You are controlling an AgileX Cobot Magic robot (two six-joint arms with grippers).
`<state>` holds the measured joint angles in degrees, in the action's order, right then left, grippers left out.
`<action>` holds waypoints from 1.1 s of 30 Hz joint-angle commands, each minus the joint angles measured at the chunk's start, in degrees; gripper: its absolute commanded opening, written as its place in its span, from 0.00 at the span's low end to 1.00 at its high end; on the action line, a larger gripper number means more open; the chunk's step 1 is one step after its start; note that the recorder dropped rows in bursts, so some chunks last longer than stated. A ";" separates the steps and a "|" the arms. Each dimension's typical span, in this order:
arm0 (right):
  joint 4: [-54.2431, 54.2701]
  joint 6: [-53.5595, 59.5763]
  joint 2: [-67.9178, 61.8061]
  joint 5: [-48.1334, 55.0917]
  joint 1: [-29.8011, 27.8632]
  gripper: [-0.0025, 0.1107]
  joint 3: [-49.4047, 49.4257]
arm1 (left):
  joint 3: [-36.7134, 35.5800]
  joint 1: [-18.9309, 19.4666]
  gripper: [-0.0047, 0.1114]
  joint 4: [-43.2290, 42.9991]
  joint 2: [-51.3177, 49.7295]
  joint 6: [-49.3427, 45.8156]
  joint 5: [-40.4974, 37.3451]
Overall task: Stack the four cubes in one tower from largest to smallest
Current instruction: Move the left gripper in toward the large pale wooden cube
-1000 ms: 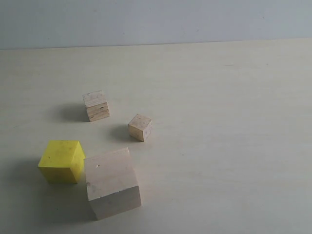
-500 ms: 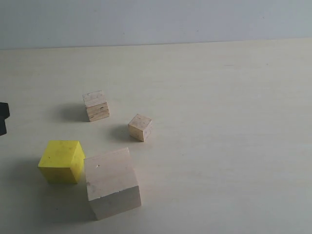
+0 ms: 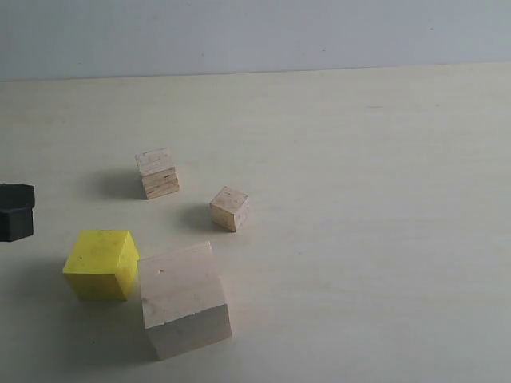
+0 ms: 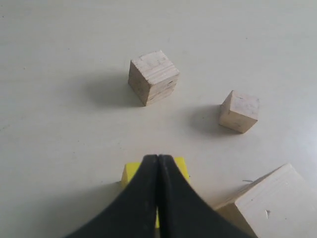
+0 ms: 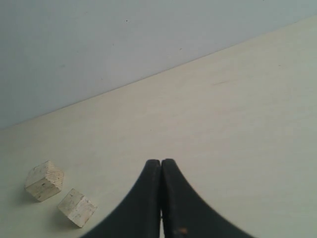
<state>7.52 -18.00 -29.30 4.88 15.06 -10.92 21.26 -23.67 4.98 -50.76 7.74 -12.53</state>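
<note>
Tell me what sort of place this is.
Probably a robot test bench: a pale tabletop against a plain wall, a yellow cube and pale wood cube laid out, a black left pincer above them.

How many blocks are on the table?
4. The big pale cube is nearest the front. The yellow cube is just left of it. The plywood cube is farthest back, and the small tan cube sits to the right of the plywood one. None seems hidden.

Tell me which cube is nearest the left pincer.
The yellow cube: it lies just past the shut left pincer, partly hidden behind its tips. The pale cube, plywood cube and tan cube sit farther off.
</note>
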 commanded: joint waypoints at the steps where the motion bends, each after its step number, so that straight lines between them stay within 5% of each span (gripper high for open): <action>1: 0.01 -0.08 -0.14 -0.93 0.26 0.02 -0.35 | 1.83 -0.28 0.17 1.31 -1.88 -0.23 -2.15; 8: 0.01 -0.08 -0.14 -0.93 0.26 0.02 -0.35 | 2.10 -0.28 0.41 3.18 -4.35 -0.23 -2.95; 22: 0.01 -0.08 -0.14 -5.82 0.26 0.02 -0.35 | 2.22 -0.28 0.41 7.68 -4.55 -0.66 -3.59; 33: 0.01 -0.19 -0.14 -6.21 0.26 0.02 -0.35 | 3.54 -0.42 0.41 21.74 -4.59 -16.67 -9.71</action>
<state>7.63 -18.00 -29.30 -1.13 15.06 -10.92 24.41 -23.67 22.68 -55.29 -3.94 -21.03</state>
